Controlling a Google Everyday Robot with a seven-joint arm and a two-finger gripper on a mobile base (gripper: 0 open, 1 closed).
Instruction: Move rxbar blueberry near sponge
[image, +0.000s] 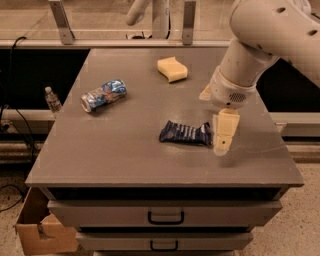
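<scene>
1. One gripper (224, 132) is hanging at the end of the white arm (260, 35). Its cream-coloured tip is pointing down just over the right part of the grey table (125, 160). The pincer is standing fully apart.
2. The rxbar blueberry (186, 133) is lying flat on the table at the gripper's 9 o'clock. Its right crimped end is sitting just beside the cream tip, and whether the two are touching is not showing.
3. The sponge (172, 69) is resting near the far edge of the table, at about the gripper's 11 o'clock. It is sitting at the bar's 12 o'clock, well apart from it.
4. A crushed can (103, 95), blue and silver, is lying on its side at the gripper's 10 o'clock, toward the left side of the top and well apart from bar and sponge.
5. Two drawers (165, 215) with dark handles are facing the camera beneath the top, at the table's 6 o'clock.
6. A cardboard box (37, 232) is sitting on the floor at the table's 8 o'clock, and a small water bottle (51, 99) is standing at its 9 o'clock.
</scene>
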